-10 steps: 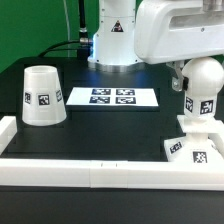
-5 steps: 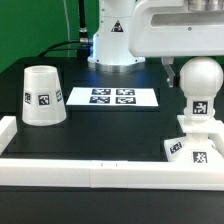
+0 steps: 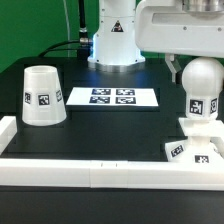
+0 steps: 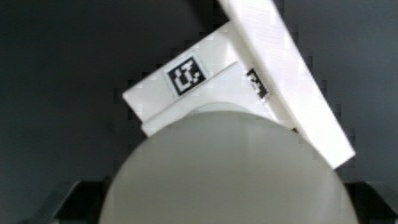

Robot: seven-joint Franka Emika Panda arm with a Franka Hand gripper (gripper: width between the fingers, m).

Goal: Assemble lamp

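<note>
The bulb (image 3: 203,84) stands upright, long axis vertical, at the exterior view's right. It is directly over the base (image 3: 196,143), which rests on the desk (image 3: 110,130) just inside the border rail (image 3: 90,172). The bulb's lower end meets the base's top or hangs just above it; contact cannot be confirmed. The fingers (image 4: 75,204) flank the bulb's wide part and appear clenched on it. The arm (image 3: 180,30) reaches down from above. The coming move likely calls for a twist about that axis, then letting go. The shade (image 3: 43,95) sits well apart.
</note>
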